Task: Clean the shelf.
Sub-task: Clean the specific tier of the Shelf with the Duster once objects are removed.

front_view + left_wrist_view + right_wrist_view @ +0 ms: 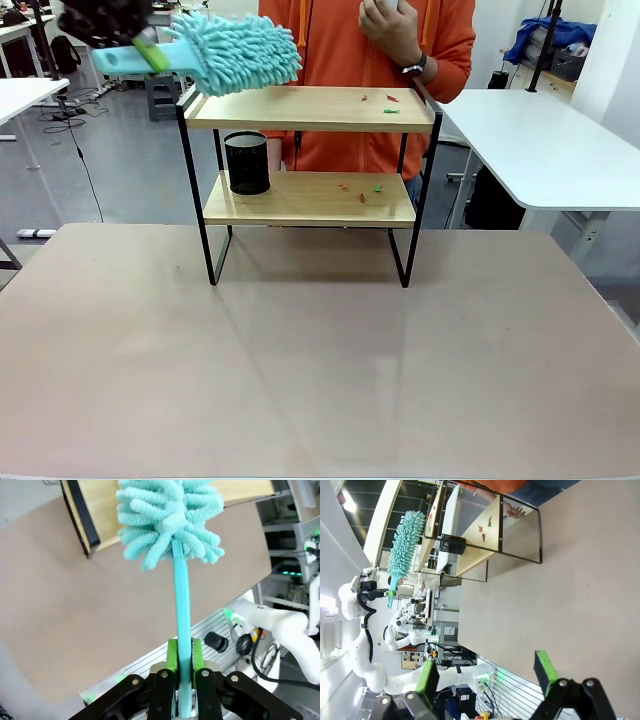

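The shelf (300, 200) is standing at the far middle of the table (300, 350), with red and green scraps (390, 100) lying on both boards. The left gripper (184, 655) is clamping the teal duster (240, 52) by its handle, poising the head over the top board's left end, presumably for sweeping. The right gripper (486, 669) is hanging spread and empty above the table.

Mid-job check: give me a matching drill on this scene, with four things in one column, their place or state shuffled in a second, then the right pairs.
Things:
1. duster
2. black cup
3. right gripper
4. red and green scraps

Place or state:
A. open, holding nothing
B. on the lower board of the shelf, left end
C. clamped in the left gripper, above the top board's left end
D. on both boards, right of the middle

Pairs: 1-C, 2-B, 3-A, 4-D
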`<state>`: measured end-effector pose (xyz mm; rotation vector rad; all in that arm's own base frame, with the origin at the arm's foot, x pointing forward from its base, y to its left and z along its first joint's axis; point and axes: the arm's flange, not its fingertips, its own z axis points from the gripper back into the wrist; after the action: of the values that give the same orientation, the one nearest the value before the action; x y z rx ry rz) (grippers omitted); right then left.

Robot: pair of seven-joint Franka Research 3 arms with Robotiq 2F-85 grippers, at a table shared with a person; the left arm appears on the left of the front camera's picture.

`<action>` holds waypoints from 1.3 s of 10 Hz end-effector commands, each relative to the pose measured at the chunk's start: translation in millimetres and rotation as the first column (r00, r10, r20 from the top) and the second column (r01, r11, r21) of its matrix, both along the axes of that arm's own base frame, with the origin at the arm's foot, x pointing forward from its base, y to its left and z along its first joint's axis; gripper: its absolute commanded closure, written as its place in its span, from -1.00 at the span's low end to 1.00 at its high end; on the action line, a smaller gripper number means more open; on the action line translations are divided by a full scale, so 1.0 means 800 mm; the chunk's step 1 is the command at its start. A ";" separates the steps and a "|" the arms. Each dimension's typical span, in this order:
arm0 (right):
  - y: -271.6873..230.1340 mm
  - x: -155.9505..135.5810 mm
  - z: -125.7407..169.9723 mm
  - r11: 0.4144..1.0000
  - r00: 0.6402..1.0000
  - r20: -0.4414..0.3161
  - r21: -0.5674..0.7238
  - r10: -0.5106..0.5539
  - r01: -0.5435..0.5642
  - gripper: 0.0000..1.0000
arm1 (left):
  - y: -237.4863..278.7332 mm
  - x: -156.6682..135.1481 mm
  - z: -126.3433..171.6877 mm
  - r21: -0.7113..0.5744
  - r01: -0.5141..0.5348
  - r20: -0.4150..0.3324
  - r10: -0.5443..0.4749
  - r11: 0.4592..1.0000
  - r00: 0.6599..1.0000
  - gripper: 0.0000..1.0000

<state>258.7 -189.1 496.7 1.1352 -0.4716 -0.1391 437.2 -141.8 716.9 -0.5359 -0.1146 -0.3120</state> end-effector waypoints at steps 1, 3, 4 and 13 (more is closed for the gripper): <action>0.001 0.003 0.002 1.000 0.999 0.035 0.008 0.002 -0.003 -1.00 | -0.032 0.026 0.015 0.037 -0.045 0.014 0.045 0.998 0.999 0.74; 0.001 0.003 0.002 1.000 0.999 0.035 0.008 0.002 -0.003 -1.00 | -0.073 0.042 0.011 0.028 -0.019 -0.002 0.020 0.999 1.000 0.74; 0.001 0.003 0.002 1.000 0.999 0.035 0.008 0.002 -0.003 -1.00 | -0.091 0.044 0.009 0.034 -0.009 0.002 0.009 0.999 1.000 0.74; 0.001 0.003 0.002 1.000 0.999 0.035 0.008 0.002 -0.003 -1.00 | -0.170 0.000 -0.022 0.101 0.300 -0.082 -0.293 0.948 0.953 0.74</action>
<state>258.6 -189.1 496.7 1.1349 -0.4719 -0.1394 441.5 -286.1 697.3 -0.4480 0.0315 -0.5430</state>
